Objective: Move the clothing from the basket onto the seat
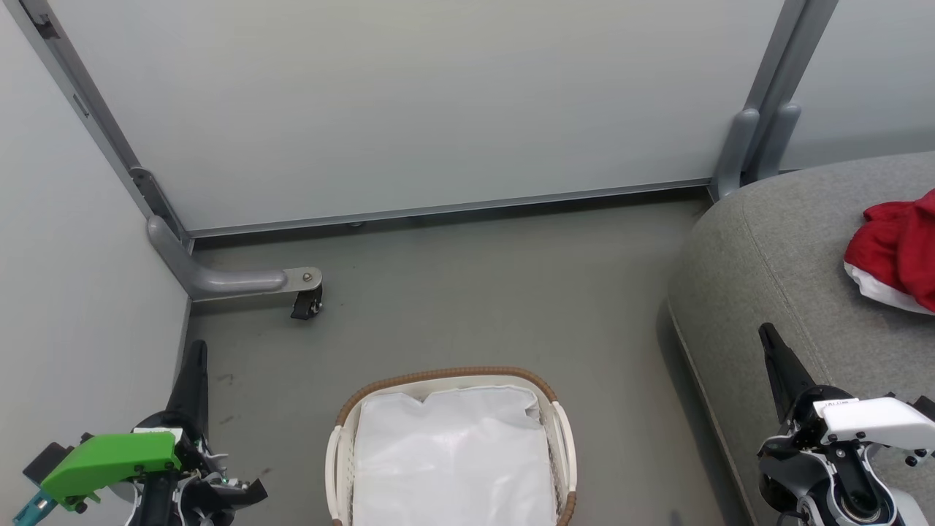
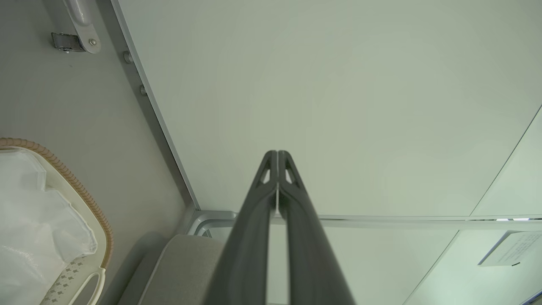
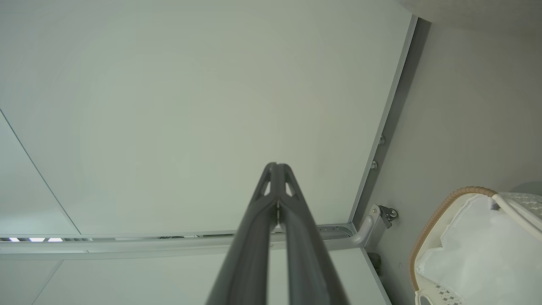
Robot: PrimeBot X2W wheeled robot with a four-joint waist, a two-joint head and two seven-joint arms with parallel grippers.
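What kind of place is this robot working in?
Probably a partitioned test bay staged as a laundry corner rather than a home: pale wall panels on grey metal feet with a caster, a lined laundry basket, and a grey upholstered seat.

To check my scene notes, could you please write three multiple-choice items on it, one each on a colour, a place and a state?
1. The rim of the basket is: A brown; B green; C black.
2. The clothing lies: A in the basket; B on the seat; C on the floor.
3. The left hand is: A open; B shut on clothing; C shut, empty.
Answers: 1 A, the woven rim shows brown; 2 B, the red heap rests on the grey cushion; 3 C, its fingers meet with nothing between.
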